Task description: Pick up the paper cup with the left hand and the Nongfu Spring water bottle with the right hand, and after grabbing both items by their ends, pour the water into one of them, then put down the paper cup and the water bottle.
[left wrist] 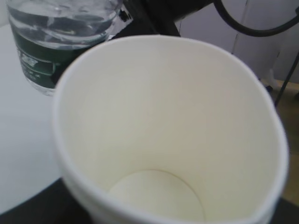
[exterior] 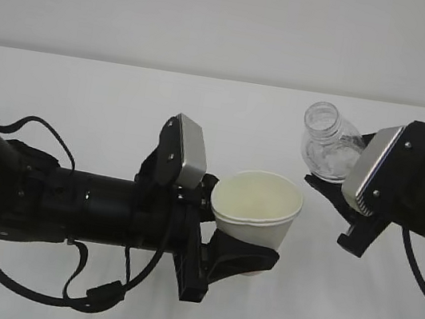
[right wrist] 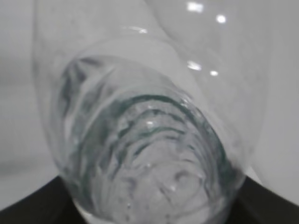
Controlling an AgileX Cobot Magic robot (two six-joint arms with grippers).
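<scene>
My left gripper is shut on the base end of the white paper cup, which it holds above the table with the mouth tilted up toward the right. The cup fills the left wrist view; its cream inside and bottom look bare. My right gripper is shut on the bottom end of the clear Nongfu Spring water bottle, held up and to the right of the cup, its open neck pointing up-left. The bottle's green label shows beyond the cup rim. Water shimmers inside the bottle.
The white table runs back to a plain pale wall. The left arm's black body and looping cables lie across the front left. The right arm's cable hangs at the right edge.
</scene>
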